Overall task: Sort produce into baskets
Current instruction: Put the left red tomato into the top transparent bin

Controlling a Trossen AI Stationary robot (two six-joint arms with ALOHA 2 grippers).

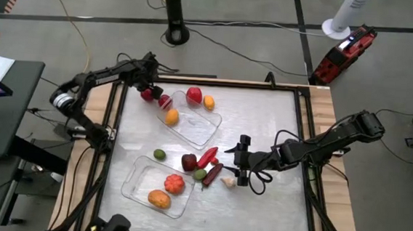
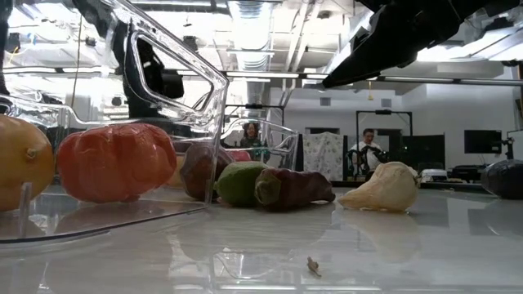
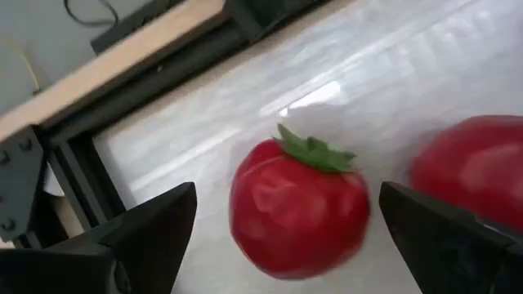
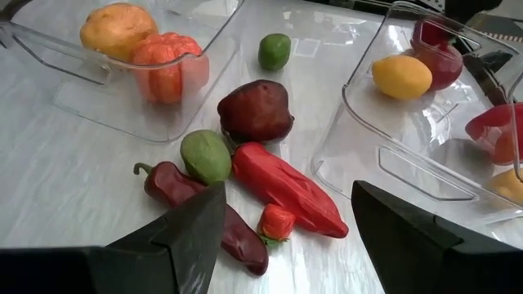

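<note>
My left gripper [image 1: 148, 88] is open at the table's far left. Its fingers stand on either side of a red fruit with a green top [image 3: 298, 208] on the table, without touching it. A second red fruit [image 3: 474, 167] lies beside it. My right gripper [image 1: 241, 160] is open and empty above a loose pile: a red pepper [image 4: 286, 186], a maroon pepper [image 4: 204, 216], a green fruit [image 4: 206, 155], a dark maroon fruit [image 4: 255, 110] and a small red strawberry [image 4: 276, 222]. A whitish garlic [image 2: 384, 188] lies near it.
The far clear basket [image 1: 204, 130] holds a yellow fruit [image 4: 400, 76]. The near clear basket [image 1: 138, 178] holds an orange pumpkin-like piece [image 1: 175, 184] and a yellow-orange fruit [image 1: 159, 198]. A small green fruit [image 1: 159, 154] lies between them. People show in the room behind [image 2: 369, 143].
</note>
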